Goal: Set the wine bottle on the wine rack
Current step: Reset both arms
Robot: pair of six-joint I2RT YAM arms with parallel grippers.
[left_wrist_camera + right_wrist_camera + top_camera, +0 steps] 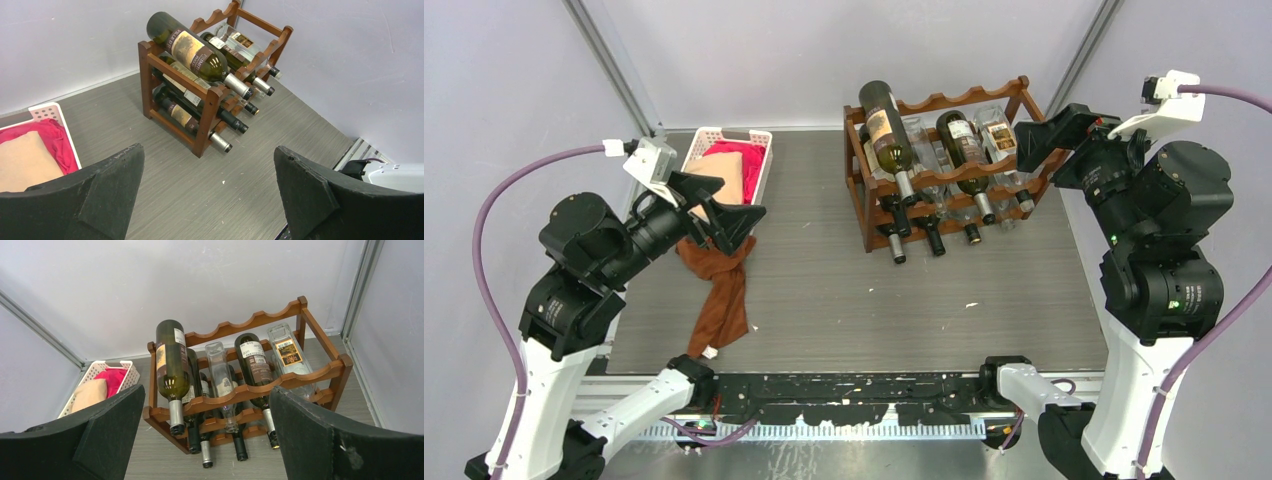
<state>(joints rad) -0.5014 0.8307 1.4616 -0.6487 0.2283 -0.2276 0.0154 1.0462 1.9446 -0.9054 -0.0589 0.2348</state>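
Two claws to mind, both released and empty: hold the left claw (207, 150) near the basket (734, 131) and the right claw (207, 389) just beside the wine rack (969, 100). Find the wine bottle (886, 130) already lying on the top tier at the left end, neck toward the arms, seemingly a touch skewed, though hard to judge from here. Confirm seating in both scallops; nudge only the body, clear of the neighbouring bottles (964, 150).

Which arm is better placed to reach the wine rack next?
Right: the right gripper, open, is beside the wine rack; the left gripper hangs over the brown cloth near the basket.
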